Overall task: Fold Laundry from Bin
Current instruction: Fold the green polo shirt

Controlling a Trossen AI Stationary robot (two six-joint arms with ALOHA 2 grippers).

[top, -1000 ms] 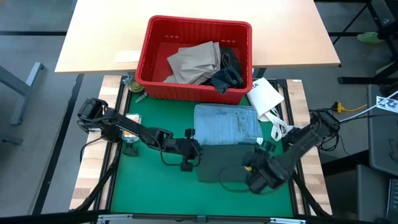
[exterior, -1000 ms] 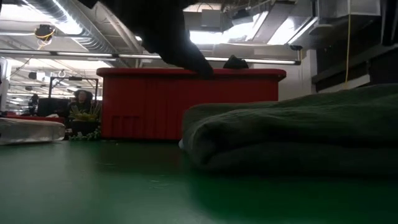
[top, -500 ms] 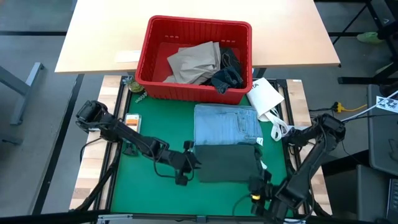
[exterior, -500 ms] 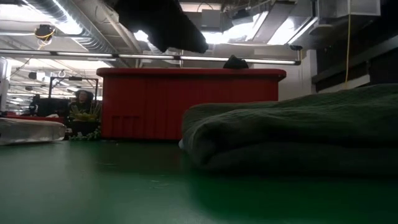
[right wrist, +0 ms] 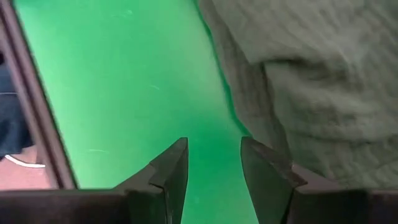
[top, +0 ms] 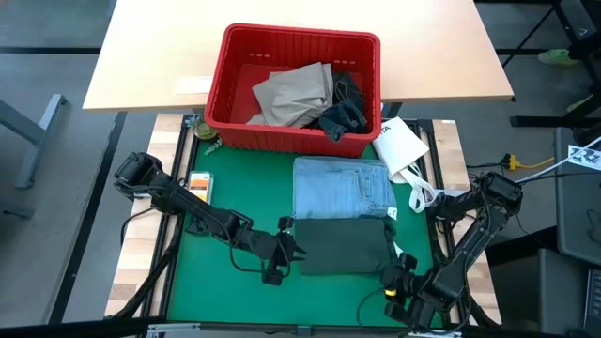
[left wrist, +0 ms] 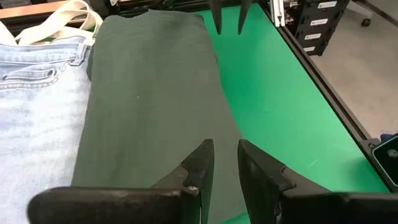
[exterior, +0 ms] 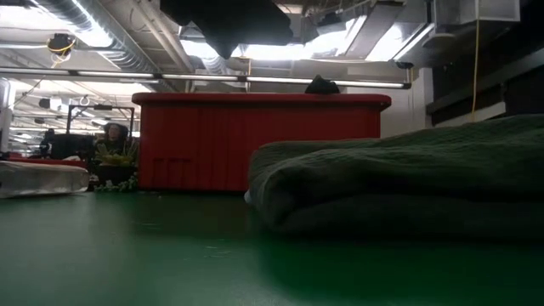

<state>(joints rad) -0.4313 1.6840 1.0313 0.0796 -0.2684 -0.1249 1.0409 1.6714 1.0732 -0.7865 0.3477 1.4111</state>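
Observation:
A folded dark green garment lies flat on the green mat, with folded light blue jeans just beyond it. The red bin stands at the far side and holds tan trousers and a dark garment. My left gripper hovers over the green garment's left edge, its fingers a little apart with nothing between them. My right gripper stands open above the bare mat beside the garment's near right corner, pointing steeply down.
A white packet with cream straps lies at the right of the jeans. A small orange-labelled object sits at the mat's left. Bare mat stretches along the near left. A person sits far off in the room.
My right gripper has swung away from the green garment's near right part toward the table's near edge, sinking and tipping more steeply down. My left gripper has shifted toward the near edge along the garment's left side. The garment lies as before.

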